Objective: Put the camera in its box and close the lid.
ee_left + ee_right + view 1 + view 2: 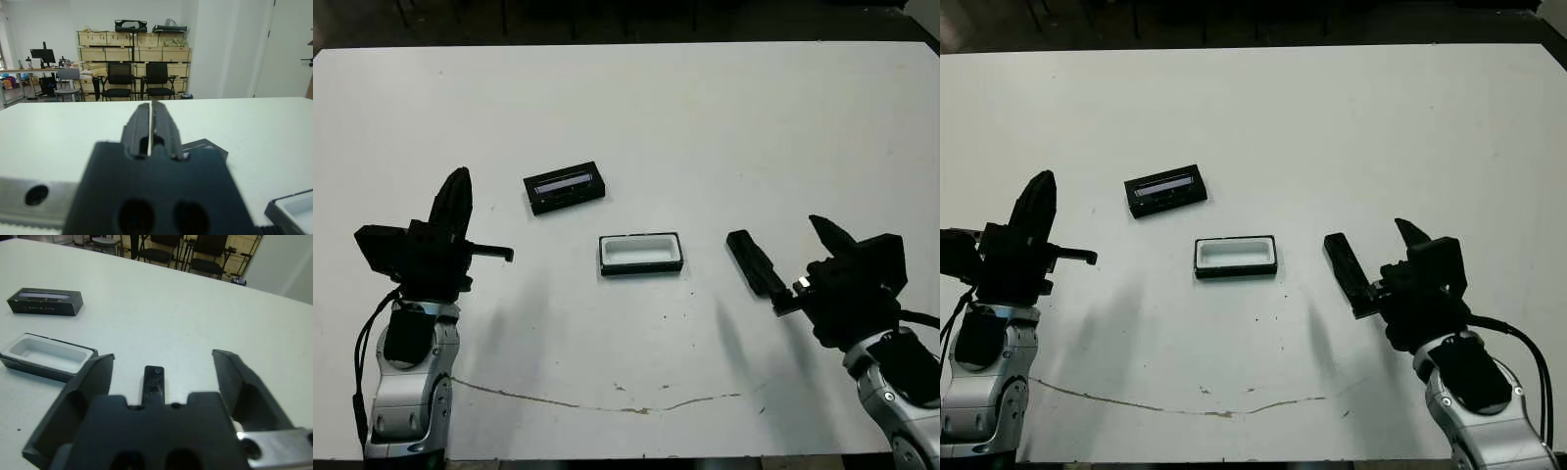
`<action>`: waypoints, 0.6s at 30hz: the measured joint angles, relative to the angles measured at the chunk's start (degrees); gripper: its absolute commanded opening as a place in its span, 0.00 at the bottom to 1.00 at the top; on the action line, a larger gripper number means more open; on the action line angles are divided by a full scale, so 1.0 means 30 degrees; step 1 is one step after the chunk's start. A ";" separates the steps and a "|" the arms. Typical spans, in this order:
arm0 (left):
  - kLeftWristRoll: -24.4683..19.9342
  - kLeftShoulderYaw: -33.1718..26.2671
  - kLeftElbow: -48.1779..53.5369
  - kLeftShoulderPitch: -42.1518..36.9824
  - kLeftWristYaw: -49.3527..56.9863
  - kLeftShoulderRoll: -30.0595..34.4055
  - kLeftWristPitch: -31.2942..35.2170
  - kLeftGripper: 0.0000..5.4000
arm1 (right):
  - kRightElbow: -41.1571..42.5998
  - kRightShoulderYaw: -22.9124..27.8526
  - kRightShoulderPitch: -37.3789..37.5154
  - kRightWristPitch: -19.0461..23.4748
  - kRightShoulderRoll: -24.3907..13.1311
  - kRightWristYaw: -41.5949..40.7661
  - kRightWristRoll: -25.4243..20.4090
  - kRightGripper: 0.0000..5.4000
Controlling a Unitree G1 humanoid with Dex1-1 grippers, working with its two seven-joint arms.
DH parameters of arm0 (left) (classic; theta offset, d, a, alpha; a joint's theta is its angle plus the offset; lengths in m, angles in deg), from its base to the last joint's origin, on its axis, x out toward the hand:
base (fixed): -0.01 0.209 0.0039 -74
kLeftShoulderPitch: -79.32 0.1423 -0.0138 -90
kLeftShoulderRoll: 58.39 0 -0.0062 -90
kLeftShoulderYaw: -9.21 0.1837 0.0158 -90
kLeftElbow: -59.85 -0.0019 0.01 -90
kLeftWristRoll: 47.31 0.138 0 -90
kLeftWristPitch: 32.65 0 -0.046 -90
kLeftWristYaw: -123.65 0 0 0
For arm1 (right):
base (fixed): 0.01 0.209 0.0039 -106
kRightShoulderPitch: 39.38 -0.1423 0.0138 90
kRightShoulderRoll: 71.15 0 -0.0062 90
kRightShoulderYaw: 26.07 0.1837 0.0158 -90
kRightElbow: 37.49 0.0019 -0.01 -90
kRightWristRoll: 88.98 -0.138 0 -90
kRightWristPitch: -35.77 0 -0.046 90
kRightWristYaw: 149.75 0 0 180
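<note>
Both grippers hover low: right gripper (pixel 164 367) spread wide above the camera (pixel 153 383), left gripper (pixel 150 128) clenched empty; no legible writing.

My forearms are silver-grey metal with black joint housings and black cables looping beside them. My left gripper (pixel 450 211) and right gripper (pixel 164 372) are matte black, blocky, each with two tapered fingers.
</note>
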 measured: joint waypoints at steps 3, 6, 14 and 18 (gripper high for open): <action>0.0002 -0.0012 -0.0052 -0.0001 -0.0052 0.0000 -0.0058 0.00 | -0.0353 0.0018 -0.0392 0.0335 0.0003 0.0003 -0.0002 0.99; 0.0005 -0.0016 -0.0061 -0.0001 -0.0052 0.0000 -0.0067 0.00 | -0.0726 0.0003 -0.0667 0.0455 0.0065 0.0006 -0.0017 0.99; 0.0000 -0.0041 -0.0057 0.0057 -0.0066 0.0000 -0.0091 0.00 | -0.1188 -0.0800 -0.0494 0.0417 0.0090 0.0015 0.0688 0.99; 0.0013 -0.0057 -0.0056 0.0080 -0.0065 0.0000 -0.0095 0.00 | -0.1542 -0.1043 -0.0195 0.0413 0.0106 0.0014 0.0880 0.99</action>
